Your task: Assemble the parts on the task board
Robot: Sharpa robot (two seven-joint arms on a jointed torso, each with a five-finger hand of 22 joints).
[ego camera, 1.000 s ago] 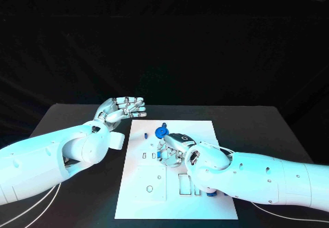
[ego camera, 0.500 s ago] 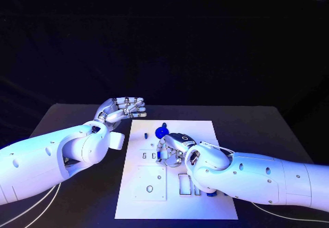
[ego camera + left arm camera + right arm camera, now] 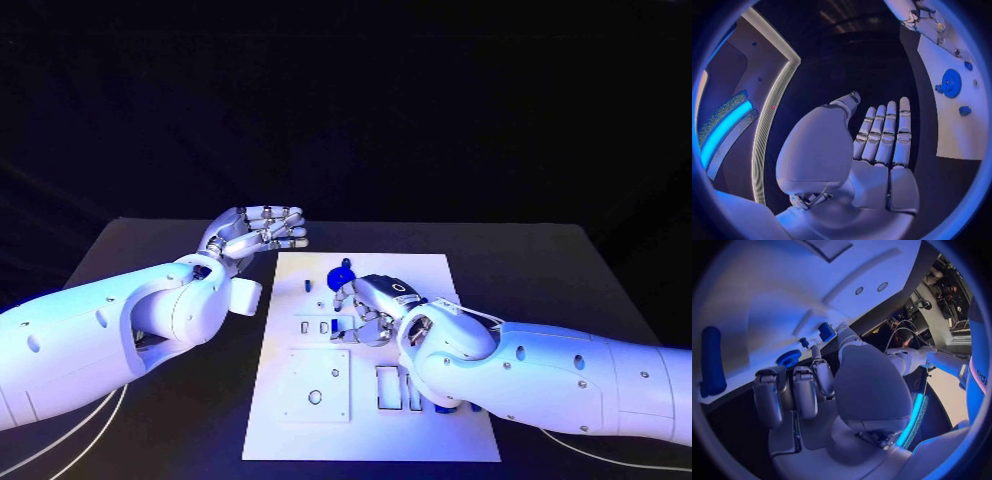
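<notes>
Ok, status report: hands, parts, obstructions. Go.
Left hand open, raised beside the board. Right hand low over the board's middle, grip unclear. Blue gear lies just beyond it. Nothing blocking.

We've got a black table [image 3: 159, 250] here, and the white task board [image 3: 289, 420] lies flat in the middle of it. White cables [image 3: 72, 435] trail across the table's near left corner, beside the board.
</notes>
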